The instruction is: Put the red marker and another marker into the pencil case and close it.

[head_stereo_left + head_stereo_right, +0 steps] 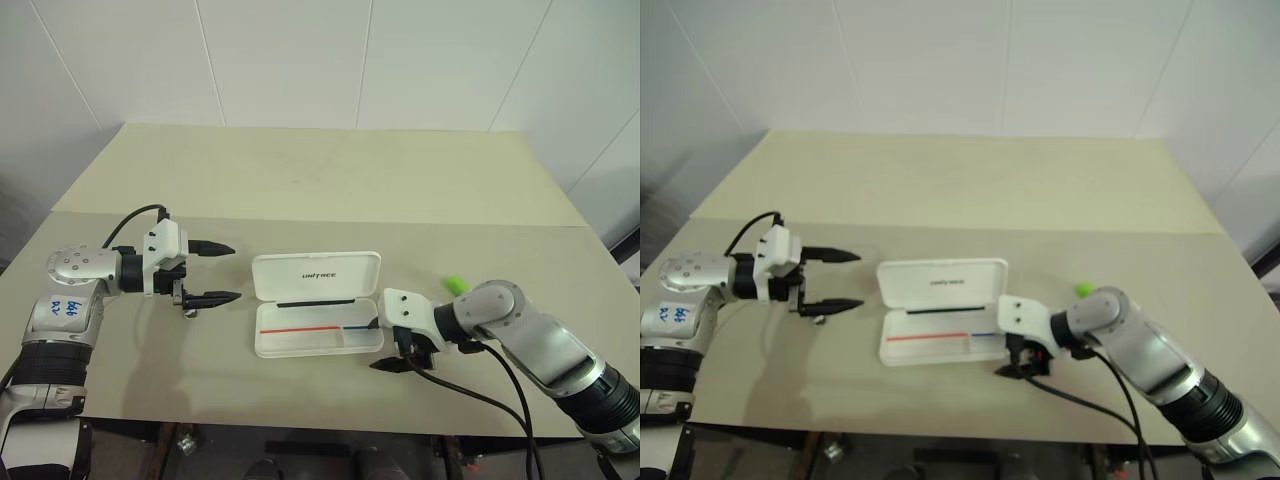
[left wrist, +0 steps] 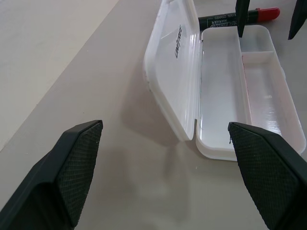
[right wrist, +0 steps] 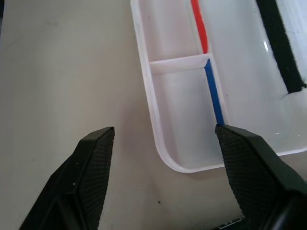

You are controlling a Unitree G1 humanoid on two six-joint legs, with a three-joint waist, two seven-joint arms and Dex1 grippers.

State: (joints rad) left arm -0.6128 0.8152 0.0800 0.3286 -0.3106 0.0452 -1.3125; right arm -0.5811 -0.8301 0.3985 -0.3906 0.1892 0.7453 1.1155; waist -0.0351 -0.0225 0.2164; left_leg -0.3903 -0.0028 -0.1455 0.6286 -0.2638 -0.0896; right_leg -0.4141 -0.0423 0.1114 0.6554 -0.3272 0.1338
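**Jaws.** The right gripper point(image 3: 163, 132) stands with jaws spread and nothing between them. It is tipped down over the right-hand end of the pencil case point(image 1: 318, 300), straddling the near corner of the tray. The left gripper point(image 1: 225, 272) is also wide open and empty. It is held level above the worktop point(image 1: 300, 200), just off the case's left end and clear of it.

**Task items.**
- The case lies open, lid tilted up off the worktop and tray facing up. No marker can be seen in either compartment.
- The red marker point(image 2: 240, 18) lies crosswise at the case's right end, between the right gripper's fingers. It appears to sit just beyond the tray's end wall, not inside; whether it rests on the rim cannot be determined.
- The lime-green marker point(image 1: 456, 285) lies on the worktop beyond the right forearm, apart from the case.

**Step in hand.** Judged to be the placing of the red marker, and not complete. The green marker and the lid are untouched.

**Next move calls for.**
- Confirm where the red marker sits.
- If it is outside the tray, the right jaws should re-grip the barrel, turn it in line with the long compartment and lower it in.
- Then fetch the green marker.
- The crosswise barrel may roll when touched.
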